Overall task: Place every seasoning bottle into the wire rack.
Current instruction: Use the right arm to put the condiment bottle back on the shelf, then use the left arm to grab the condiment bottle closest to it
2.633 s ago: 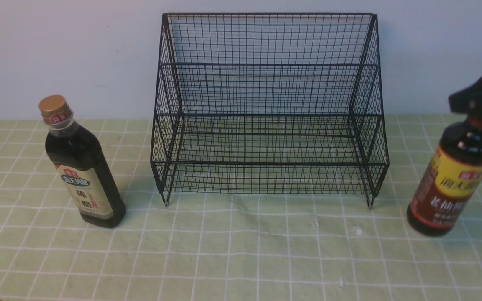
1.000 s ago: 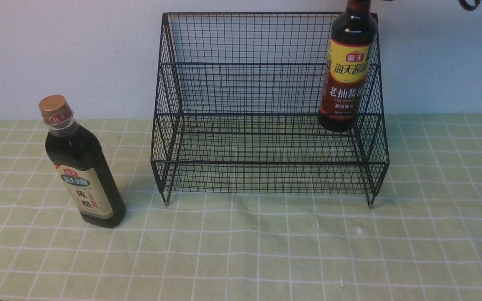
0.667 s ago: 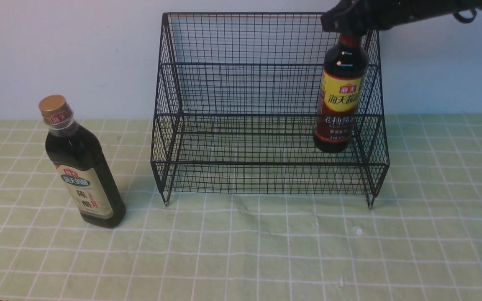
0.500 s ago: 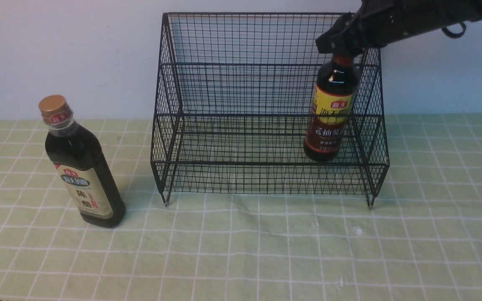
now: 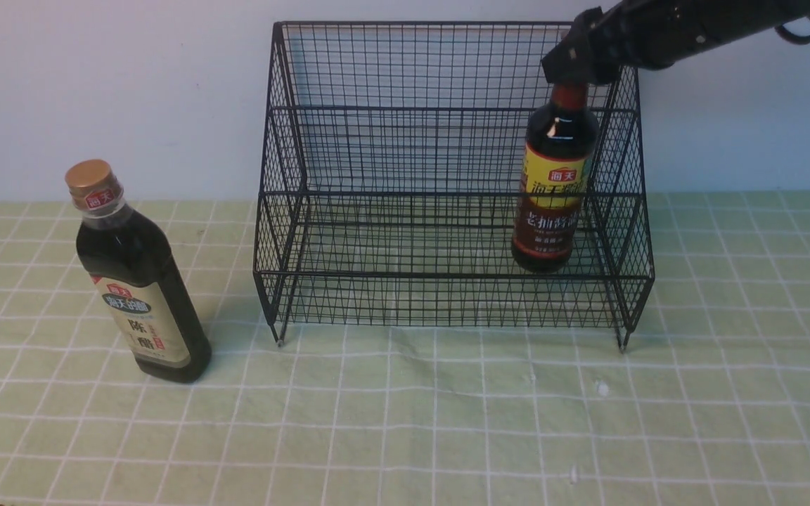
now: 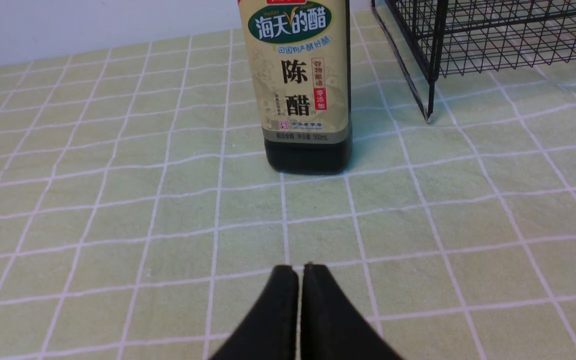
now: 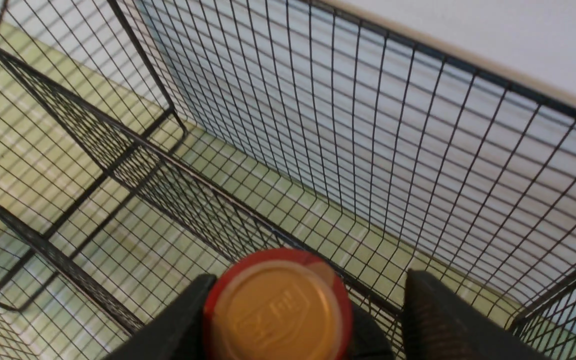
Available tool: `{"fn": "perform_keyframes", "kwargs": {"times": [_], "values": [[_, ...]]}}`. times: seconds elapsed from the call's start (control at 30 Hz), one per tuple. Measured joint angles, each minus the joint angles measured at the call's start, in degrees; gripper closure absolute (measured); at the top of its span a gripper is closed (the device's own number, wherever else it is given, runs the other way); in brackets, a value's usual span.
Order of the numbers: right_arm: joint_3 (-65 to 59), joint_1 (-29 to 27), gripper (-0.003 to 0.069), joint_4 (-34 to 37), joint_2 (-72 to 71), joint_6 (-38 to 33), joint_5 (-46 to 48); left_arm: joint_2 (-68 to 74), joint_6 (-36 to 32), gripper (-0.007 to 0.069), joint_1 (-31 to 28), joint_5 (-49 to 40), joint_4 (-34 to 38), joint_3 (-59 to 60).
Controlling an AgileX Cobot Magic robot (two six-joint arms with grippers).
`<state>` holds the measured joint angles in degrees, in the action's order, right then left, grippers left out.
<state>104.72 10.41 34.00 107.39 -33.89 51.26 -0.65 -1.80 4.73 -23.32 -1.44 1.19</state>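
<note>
Green checked cloth covers the desk (image 5: 405,422), and on it, against the wall, stands the black wire rack (image 5: 405,193), by far the biggest thing here. The round bottle (image 5: 553,197) with the yellow-red label stands upright on the rack's lower front tier, toward its right end and close to the side mesh. The squarish bottle (image 5: 139,295) with the gold top and cream label is out on the cloth to the left of the rack, apart from it. The right hand (image 5: 574,67) hangs right over the round bottle's cap (image 7: 278,310). From its wrist I can see the jaws spread, one finger beside the cap and the other well clear, so it grips nothing. The left hand (image 6: 299,270) sits low in front of the squarish bottle with its two fingers pressed together, empty. To my eye the first bottle is placed and being let go. Next the right hand should lift straight up without nudging the cap or the top rim, and then the left must open and take the squarish bottle.
</note>
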Motion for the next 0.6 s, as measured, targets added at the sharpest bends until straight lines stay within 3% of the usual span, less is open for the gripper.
{"fn": "perform_keyframes", "kwargs": {"times": [0.2, 0.33, 0.37, 0.47, 0.5, 0.53, 0.6], "values": [[0.0, 0.0, 0.0195, -1.2, -4.3, 2.5, 0.1, 0.0, 0.0, 0.0631, 0.0, 0.0, 0.0, 0.0], [0.0, 0.0, 0.0242, -7.5, -10.0, 13.9, 1.1, 0.0, 0.0, 0.0631, 0.0, 0.0, 0.0, 0.0], [0.0, 0.0, 0.0265, -9.5, -11.4, 16.0, 1.8, 0.0, 0.0, 0.0631, 0.0, 0.0, 0.0, 0.0], [0.1, 0.0, 0.0421, -18.7, -18.0, 25.9, 8.0, 0.0, 0.0, 0.0631, 0.0, 0.0, 0.0, 0.0], [0.1, 0.0, 0.0421, -19.2, -18.4, 26.3, 8.0, 0.0, 0.0, 0.0631, 0.0, 0.0, 0.0, 0.0], [0.1, 0.0, 0.0508, -22.4, -21.1, 28.7, 11.8, 0.0, 0.0, 0.0631, 0.0, 0.0, 0.0, 0.0], [0.1, 0.0, 0.0599, -26.3, -24.7, 31.6, 15.4, 0.0, 0.0, 0.0631, 0.0, 0.0, 0.0, 0.0]]}}
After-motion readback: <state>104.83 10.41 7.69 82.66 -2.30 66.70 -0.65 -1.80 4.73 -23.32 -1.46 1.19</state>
